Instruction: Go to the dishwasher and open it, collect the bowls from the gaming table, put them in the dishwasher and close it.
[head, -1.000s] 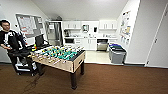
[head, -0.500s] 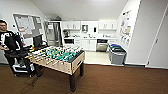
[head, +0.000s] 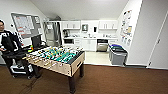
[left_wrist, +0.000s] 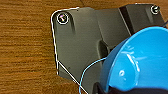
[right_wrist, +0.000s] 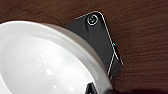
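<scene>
A bright blue bowl (left_wrist: 140, 62) hangs close to the left wrist camera over the wooden floor, and my left gripper (left_wrist: 117, 89) is shut on its rim. A white bowl (right_wrist: 47, 65) sits just as close in the right wrist view, its rim in my right gripper (right_wrist: 93, 89), which is shut on it. Far ahead in the head view, the steel-fronted dishwasher (head: 102, 46) stands under the kitchen counter, too small to make out its door. The gaming table is in view.
A table-football table (head: 56, 60) stands ahead to the left on dark floor. A person (head: 7, 42) with a control rig on a cart (head: 18, 67) is at the far left. Grey bins (head: 117, 54) line the right wall beside the dishwasher. A tall fridge (head: 52, 33) stands at the back left.
The whole head view has shifted slightly, with the table-football table and the person sliding left, so the camera has moved.
</scene>
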